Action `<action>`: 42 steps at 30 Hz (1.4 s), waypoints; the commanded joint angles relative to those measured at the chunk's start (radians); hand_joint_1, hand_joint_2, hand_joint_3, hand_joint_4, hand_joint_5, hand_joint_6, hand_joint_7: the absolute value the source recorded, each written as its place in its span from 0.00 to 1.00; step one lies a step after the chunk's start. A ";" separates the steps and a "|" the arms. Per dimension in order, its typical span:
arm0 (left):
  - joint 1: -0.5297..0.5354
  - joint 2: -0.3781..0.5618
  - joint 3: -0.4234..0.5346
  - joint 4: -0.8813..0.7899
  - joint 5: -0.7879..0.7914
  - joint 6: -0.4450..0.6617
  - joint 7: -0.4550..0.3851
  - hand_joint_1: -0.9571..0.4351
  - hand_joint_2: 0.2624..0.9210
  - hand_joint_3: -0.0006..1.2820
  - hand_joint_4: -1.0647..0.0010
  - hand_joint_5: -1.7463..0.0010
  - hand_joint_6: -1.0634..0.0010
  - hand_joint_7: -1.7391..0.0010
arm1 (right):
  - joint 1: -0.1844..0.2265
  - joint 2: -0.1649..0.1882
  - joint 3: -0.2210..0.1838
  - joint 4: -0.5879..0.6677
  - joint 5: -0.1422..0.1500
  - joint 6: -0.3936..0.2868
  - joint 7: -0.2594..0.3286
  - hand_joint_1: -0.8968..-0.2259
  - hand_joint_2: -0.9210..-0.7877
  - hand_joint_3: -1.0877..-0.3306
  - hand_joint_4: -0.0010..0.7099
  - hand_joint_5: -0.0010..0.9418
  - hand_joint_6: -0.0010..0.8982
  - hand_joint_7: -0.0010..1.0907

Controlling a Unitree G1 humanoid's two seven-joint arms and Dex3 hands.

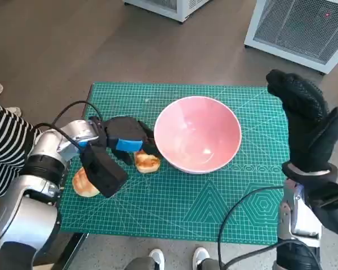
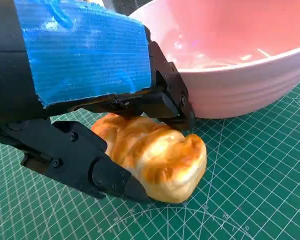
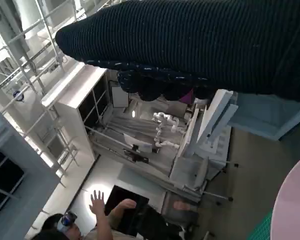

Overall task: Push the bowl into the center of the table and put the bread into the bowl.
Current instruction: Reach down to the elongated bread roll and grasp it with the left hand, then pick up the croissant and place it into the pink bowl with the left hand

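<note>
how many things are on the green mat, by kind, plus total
bread rolls: 2, one between the left hand's fingers, one near the mat's left edge
pink bowl: 1
total: 3

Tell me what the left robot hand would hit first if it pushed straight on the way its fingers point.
Probably the pink bowl. The left robot hand, fingers around a bread roll, points at the bowl's near wall, which stands just past the fingertips. Depth between them is hard to judge.
</note>
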 commanded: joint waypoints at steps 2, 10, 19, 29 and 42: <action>-0.009 -0.004 -0.051 0.017 0.067 0.010 0.063 0.60 0.99 0.07 0.22 0.96 0.31 0.70 | 0.035 -0.004 0.004 -0.008 -0.011 0.017 -0.013 0.35 0.00 0.51 0.22 0.00 0.11 0.42; -0.044 0.032 -0.079 0.012 0.100 -0.009 0.124 0.68 1.00 0.06 0.38 0.40 0.38 0.32 | 0.040 -0.004 0.005 -0.016 -0.007 0.023 -0.017 0.34 0.00 0.51 0.22 0.00 0.11 0.42; -0.070 0.099 0.034 -0.060 -0.113 -0.079 -0.100 0.69 1.00 0.02 0.35 0.35 0.32 0.37 | 0.040 -0.006 0.003 -0.018 -0.001 0.029 -0.015 0.34 0.00 0.51 0.21 0.00 0.11 0.42; -0.034 0.159 0.175 -0.346 -0.606 0.074 -0.566 0.69 1.00 0.01 0.34 0.36 0.31 0.38 | 0.040 -0.012 0.000 -0.011 0.012 0.028 -0.005 0.33 0.00 0.51 0.21 0.00 0.11 0.43; -0.060 0.079 0.326 -0.638 -0.836 0.381 -0.680 0.69 1.00 0.02 0.36 0.38 0.30 0.34 | 0.038 -0.019 -0.002 -0.005 0.021 0.025 0.002 0.34 0.00 0.50 0.21 0.00 0.11 0.43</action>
